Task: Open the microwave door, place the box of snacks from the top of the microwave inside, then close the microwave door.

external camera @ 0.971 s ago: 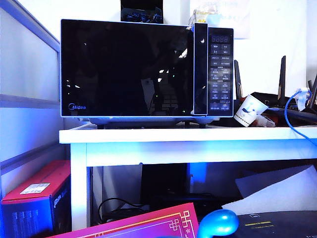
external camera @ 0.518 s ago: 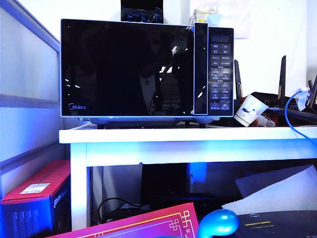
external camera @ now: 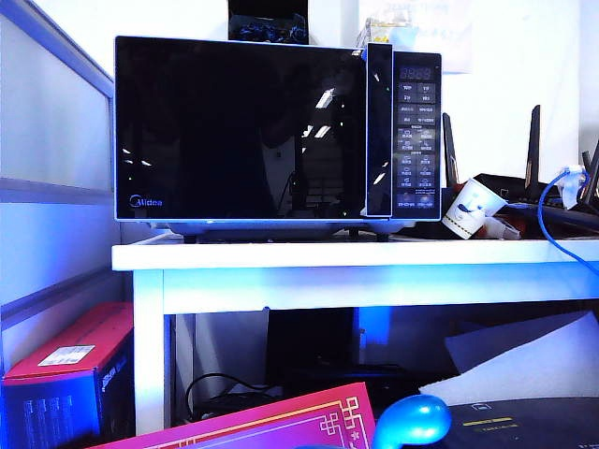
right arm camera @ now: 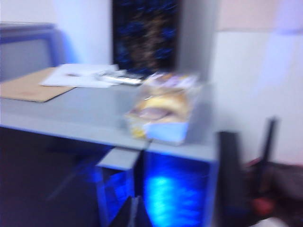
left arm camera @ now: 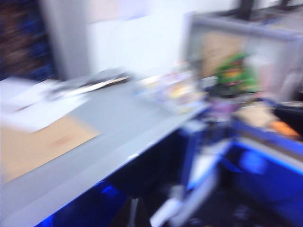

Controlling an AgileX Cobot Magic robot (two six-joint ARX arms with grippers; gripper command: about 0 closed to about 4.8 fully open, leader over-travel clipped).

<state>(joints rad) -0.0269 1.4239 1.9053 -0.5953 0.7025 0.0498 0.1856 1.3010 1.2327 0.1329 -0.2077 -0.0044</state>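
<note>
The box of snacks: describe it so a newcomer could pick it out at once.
Start at the big black-fronted microwave on the white table and look at its top. Near the corner above the button panel sits the box of snacks, small, pale, with yellowish contents. The dark box further along the top is black with blue contents.

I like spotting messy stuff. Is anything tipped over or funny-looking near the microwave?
Yes. A white paper cup lies tilted on the table, right of the microwave, instead of standing upright. No spill shows. The microwave door is closed.
</note>
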